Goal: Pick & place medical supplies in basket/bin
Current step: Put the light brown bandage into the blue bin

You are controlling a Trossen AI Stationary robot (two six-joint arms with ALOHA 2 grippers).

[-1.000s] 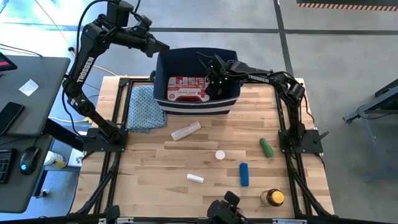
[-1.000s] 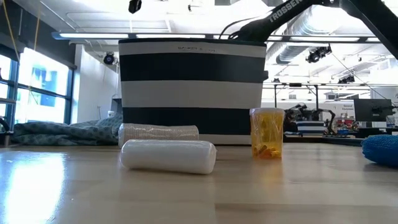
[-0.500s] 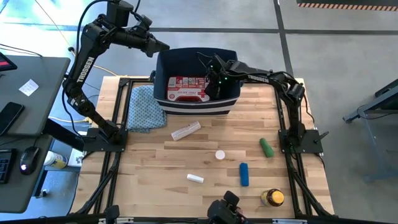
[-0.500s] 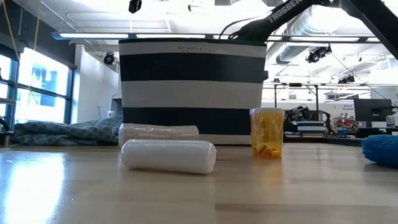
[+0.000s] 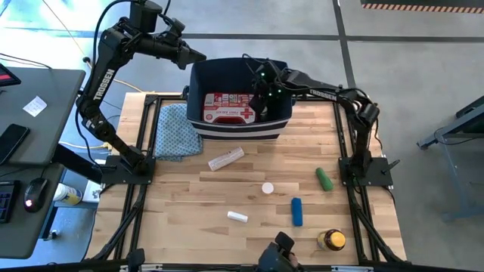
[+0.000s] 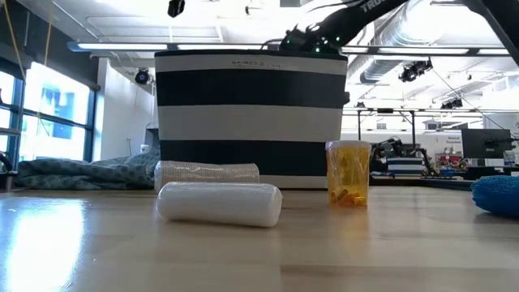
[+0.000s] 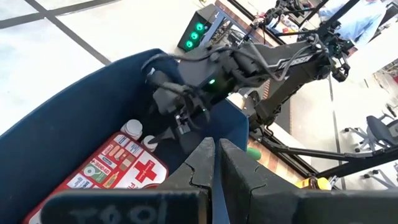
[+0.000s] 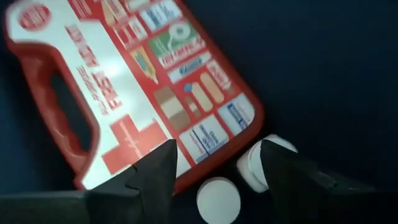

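Note:
The dark navy basket (image 5: 281,69) stands at the table's far edge. On its floor lies the flat red first-aid kit (image 8: 124,74), with two small white bottles (image 8: 219,199) (image 8: 264,163) next to its corner. My right gripper (image 8: 217,149) hangs open above them, inside the basket's right half (image 5: 262,94), touching nothing. My left gripper (image 7: 214,158) is shut and empty, raised beyond the basket's far left corner (image 5: 195,57). On the table lie a white roll (image 5: 226,159), a white-topped amber pill bottle, a small white tube (image 5: 237,217), a blue cylinder (image 5: 297,211), a green cylinder (image 5: 324,178) and an amber bottle (image 5: 330,240).
A blue-green patterned cloth (image 5: 175,130) lies left of the basket. Black frame rails run along the table's left and right edges. In the low view the striped basket wall (image 6: 251,118) stands behind the white rolls (image 6: 219,203) and the amber bottle (image 6: 349,173).
My right gripper has risen inside the basket toward its rim; in the low view its hand now shows above the rim. The kit and the white bottles stay on the basket floor.

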